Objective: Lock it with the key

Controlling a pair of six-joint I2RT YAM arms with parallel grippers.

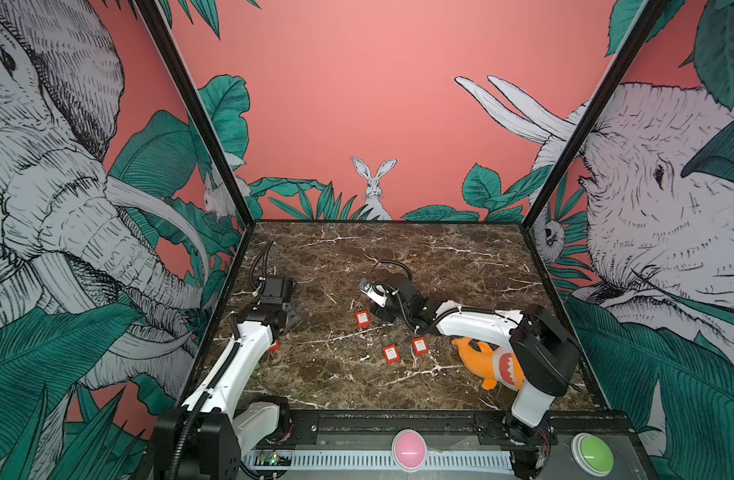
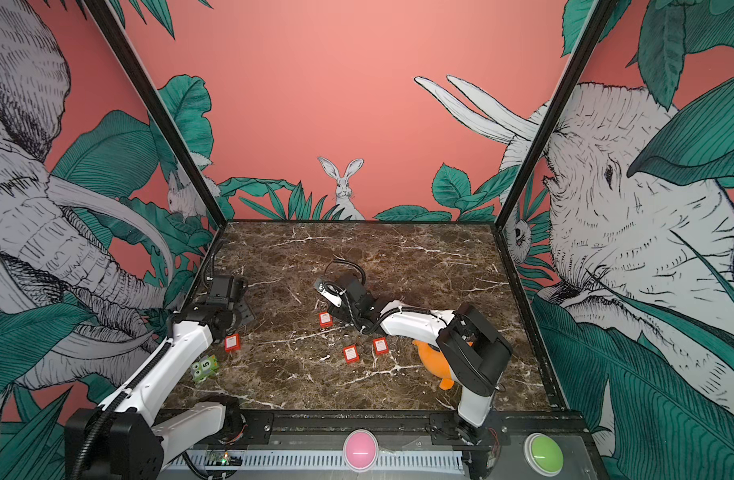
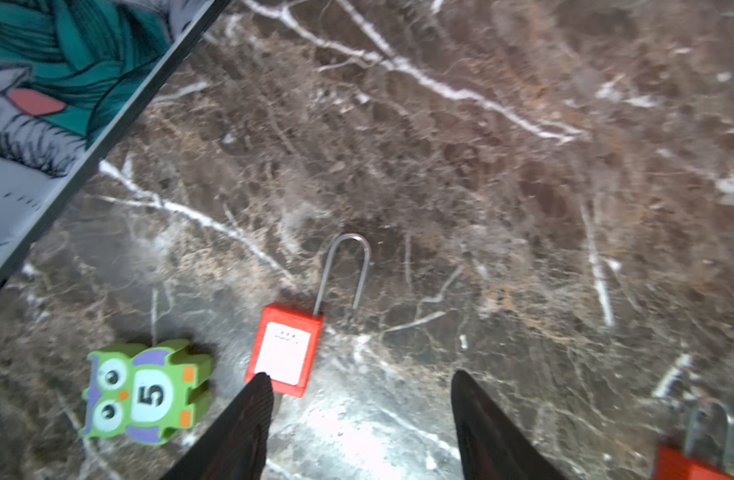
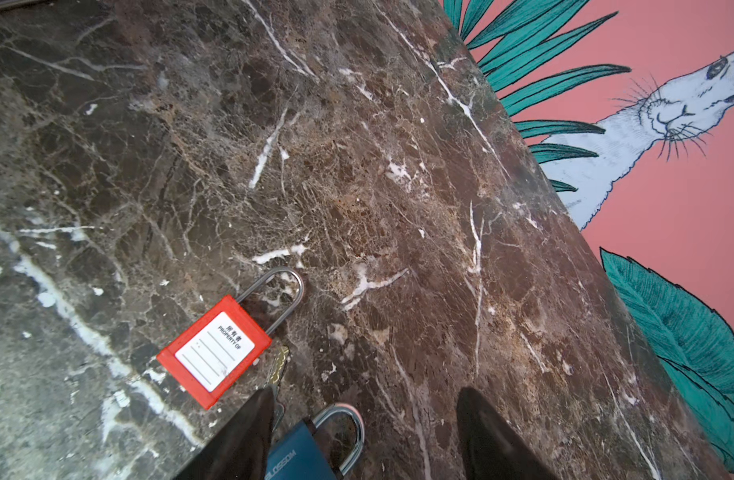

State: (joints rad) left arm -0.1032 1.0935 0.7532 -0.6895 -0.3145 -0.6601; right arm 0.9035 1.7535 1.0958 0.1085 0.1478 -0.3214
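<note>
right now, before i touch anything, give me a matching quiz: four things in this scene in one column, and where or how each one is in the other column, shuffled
Things
1. owl block
2. plush toy
3. blue padlock
4. left gripper

Places and states
a. orange, partly under the right arm
b. open, nothing between its fingers
c. green, marked 5, beside a red padlock
d. next to a finger of the right gripper, in the right wrist view

Pairs: 1-c, 2-a, 3-d, 4-b
</note>
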